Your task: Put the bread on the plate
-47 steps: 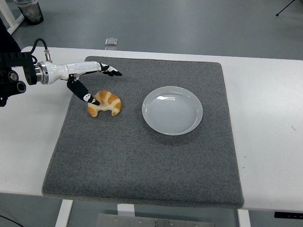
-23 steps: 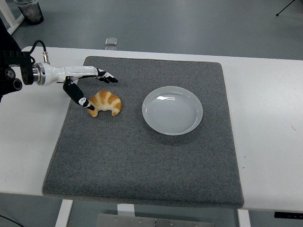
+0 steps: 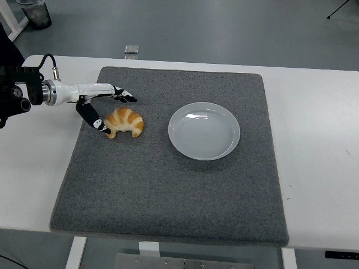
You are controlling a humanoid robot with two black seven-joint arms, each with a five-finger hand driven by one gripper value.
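Grey polished floor fills the far part of my view, with a dark bin [image 3: 33, 13] standing on it at the top left and a thin tripod leg [image 3: 343, 9] at the top right. Below that runs the white counter [image 3: 320, 145], its near edge at the bottom of the picture, with pale frame parts showing beneath it. A large grey felt mat [image 3: 168, 190] covers most of the counter's middle. Just beyond the mat's far edge, a small clear object [image 3: 132, 50] sits on the counter's rim; I cannot make out what it is.

On the mat, right of centre, I see a round white plate [image 3: 204, 130] with nothing on it. The bread [image 3: 124, 121], a golden croissant, lies on the mat to the left of the plate, well apart from it, curved with its ends pointing toward me.

My left arm comes in from the left edge, low over the counter, its black joint housing at the border and a white forearm section leading to the robot hand [image 3: 101, 103]. The robot hand is spread and has hold of nothing. Its long fingers [image 3: 124, 95] reach out flat to the right, just beyond the bread's far side. The thumb [image 3: 92, 116] angles down toward me, its tip right at the bread's left end; I cannot tell whether it touches. So the bread sits in the open span between thumb and fingers, resting on the mat.
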